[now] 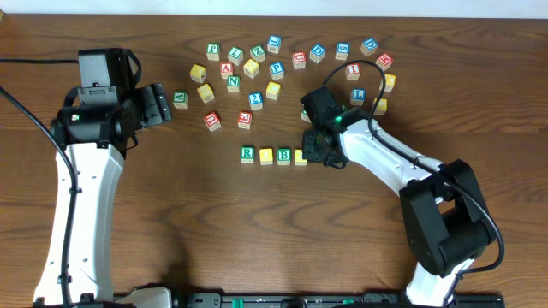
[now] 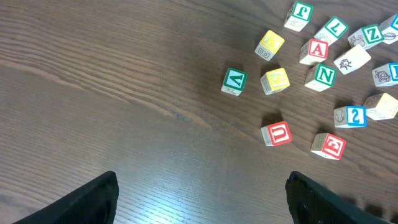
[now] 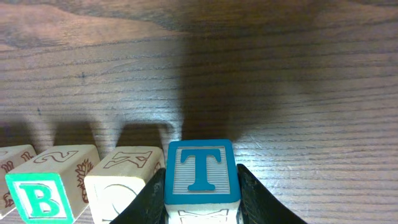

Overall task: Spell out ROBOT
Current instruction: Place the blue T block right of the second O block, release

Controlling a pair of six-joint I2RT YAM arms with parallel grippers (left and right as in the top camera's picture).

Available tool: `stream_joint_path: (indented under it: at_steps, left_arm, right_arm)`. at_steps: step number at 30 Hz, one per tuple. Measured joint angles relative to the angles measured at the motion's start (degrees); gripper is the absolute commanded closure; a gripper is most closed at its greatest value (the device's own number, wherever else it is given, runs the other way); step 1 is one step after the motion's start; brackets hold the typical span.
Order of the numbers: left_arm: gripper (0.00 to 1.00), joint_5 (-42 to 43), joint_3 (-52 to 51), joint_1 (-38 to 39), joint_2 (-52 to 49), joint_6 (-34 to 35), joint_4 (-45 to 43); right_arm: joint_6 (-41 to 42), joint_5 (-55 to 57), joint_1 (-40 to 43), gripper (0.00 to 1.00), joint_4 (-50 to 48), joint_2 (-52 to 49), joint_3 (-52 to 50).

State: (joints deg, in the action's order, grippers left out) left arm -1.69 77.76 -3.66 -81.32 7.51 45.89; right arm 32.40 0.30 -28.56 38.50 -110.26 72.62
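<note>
The right claw (image 3: 201,177) stands narrowly parted, its jaws against both sides of the blue-edged wooden T cube (image 3: 200,163). That cube sits at the right end of the row at the middle of the bench (image 1: 171,222), evidently to finish the word. Legible there are the green-edged R cube (image 1: 247,154), the green-edged B cube (image 1: 283,156) and the T, while the yellow cubes (image 1: 266,156) read faintly. The left claw (image 2: 200,186) hangs wide open and empty towards the bench's left edge.

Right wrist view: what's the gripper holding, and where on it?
The blue-edged T cube sits between the fingers of the right gripper, one against each side face. Whether they clamp it or only flank it cannot be told.
</note>
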Motion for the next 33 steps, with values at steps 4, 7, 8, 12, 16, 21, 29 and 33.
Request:
stream_joint_path:
  at_steps: [4, 7, 8, 12, 16, 21, 29, 33]
  left_arm:
    - [0.15, 0.0, 0.0, 0.0, 0.0, 0.0, 0.0]
    - [0.15, 0.0, 0.0, 0.0, 0.0, 0.0, 0.0]
    - [0.15, 0.0, 0.0, 0.0, 0.0, 0.0, 0.0]
    - [0.15, 0.0, 0.0, 0.0, 0.0, 0.0, 0.0]
    - [0.15, 0.0, 0.0, 0.0, 0.0, 0.0, 0.0]
    - [0.15, 0.0, 0.0, 0.0, 0.0, 0.0, 0.0]
    - [0.15, 0.0, 0.0, 0.0, 0.0, 0.0, 0.0]
    - [0.15, 0.0, 0.0, 0.0, 0.0, 0.0, 0.0]
  right_arm:
    - [-0.22, -0.76, 0.15, 0.73, 0.09, 0.0, 0.0]
    - [-0.39, -0.85, 0.15, 0.73, 0.31, 0.0, 0.0]
    - [-0.39, -0.96, 0.15, 0.73, 0.61, 0.0, 0.0]
    - [-0.52, -1.2, 0.15, 0.72, 1.55, 0.0, 0.0]
    - [-1.33, -1.22, 0.15, 0.63, 2.99, 0.0, 0.0]
    - [-2.36, -1.51, 0.15, 0.61, 3.23, 0.0, 0.0]
    - [-2.89, -1.9, 0.15, 0.82, 4.26, 0.0, 0.33]
    - [-2.89, -1.9, 0.15, 0.81, 1.38, 0.0, 0.5]
